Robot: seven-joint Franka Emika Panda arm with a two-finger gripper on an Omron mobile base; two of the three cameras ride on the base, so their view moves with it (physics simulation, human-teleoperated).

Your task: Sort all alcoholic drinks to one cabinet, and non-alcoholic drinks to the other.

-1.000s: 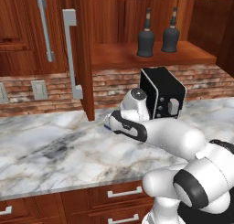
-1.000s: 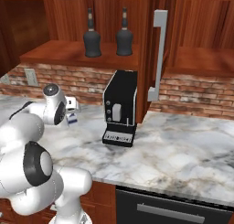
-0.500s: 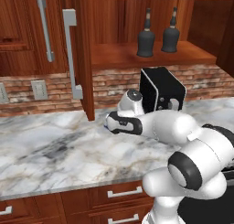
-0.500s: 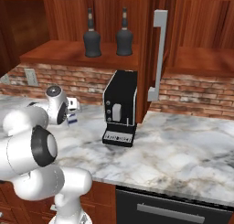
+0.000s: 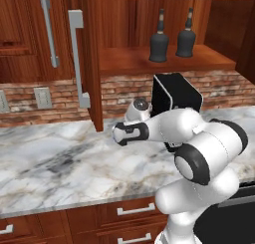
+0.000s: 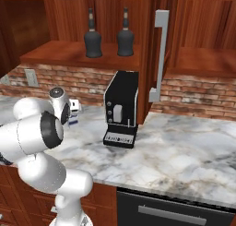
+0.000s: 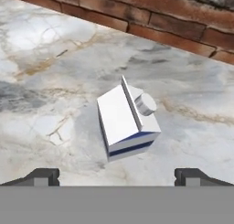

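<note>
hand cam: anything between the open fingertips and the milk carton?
Nothing. In the hand view only bare marble counter separates the open gripper from the milk carton.

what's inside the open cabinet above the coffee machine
Two dark bottles stand side by side on the open cabinet's shelf. The cabinet's upper part is cut off by the picture edge.

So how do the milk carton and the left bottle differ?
The milk carton is white with a blue band and boxy; the left bottle is dark, bell-shaped and long-necked. The carton stands on the marble counter, the bottle up in the open cabinet. Both stand upright, untouched by the gripper.
</note>
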